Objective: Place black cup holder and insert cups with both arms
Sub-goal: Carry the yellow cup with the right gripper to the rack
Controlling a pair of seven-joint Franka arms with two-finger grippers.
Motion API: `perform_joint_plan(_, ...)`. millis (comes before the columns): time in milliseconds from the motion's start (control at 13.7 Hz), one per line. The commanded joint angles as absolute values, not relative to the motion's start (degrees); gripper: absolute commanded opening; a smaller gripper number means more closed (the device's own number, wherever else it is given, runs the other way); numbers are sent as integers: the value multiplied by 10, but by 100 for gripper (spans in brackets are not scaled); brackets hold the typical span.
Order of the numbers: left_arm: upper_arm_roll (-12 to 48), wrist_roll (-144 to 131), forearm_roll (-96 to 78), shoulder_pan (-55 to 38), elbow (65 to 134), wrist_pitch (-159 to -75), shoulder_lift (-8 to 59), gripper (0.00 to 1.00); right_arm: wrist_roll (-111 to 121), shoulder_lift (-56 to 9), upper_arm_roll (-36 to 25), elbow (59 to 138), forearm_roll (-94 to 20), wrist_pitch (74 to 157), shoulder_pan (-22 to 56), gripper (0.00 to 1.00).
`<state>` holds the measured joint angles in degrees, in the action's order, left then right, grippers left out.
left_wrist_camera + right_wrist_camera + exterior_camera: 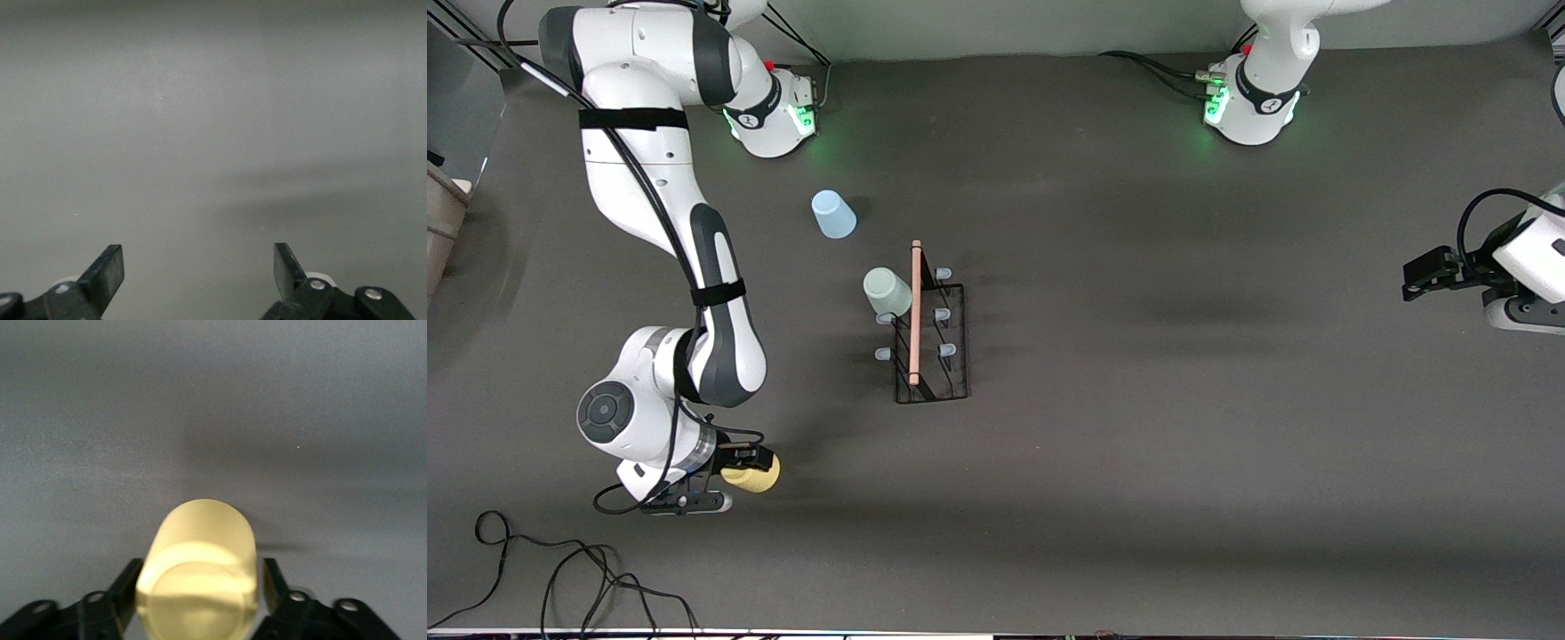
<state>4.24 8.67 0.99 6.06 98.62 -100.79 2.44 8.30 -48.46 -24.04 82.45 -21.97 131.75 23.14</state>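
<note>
Yellow cup is sitting between my right gripper's fingers, over the table at the right arm's end, nearer the front camera than the rack. Rack is standing mid-table with the mint cup hanging on one peg. Blue cup is standing upside down farther from the camera, near the right base. Left gripper is waiting with jaws wide at its own end.

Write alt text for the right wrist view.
The right gripper is closing on the yellow cup on its side between its jaws, over the bare grey table. Nothing else shows.
</note>
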Motion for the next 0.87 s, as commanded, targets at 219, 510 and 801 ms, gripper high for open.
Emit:
perform_joint_plan(219,43,96,6,63,989,-1008,25,100,96,-387,-256,808,-229,1200,229,6)
perform_joint_plan(510,43,96,5,63,989,-1010,25,100,16,-282,-284,807,-177,1043,241,0)
perform_joint_plan(801,43,97,6,70,987,-1008,25,100,-194,-204,-284,809,-99,935,310,0)
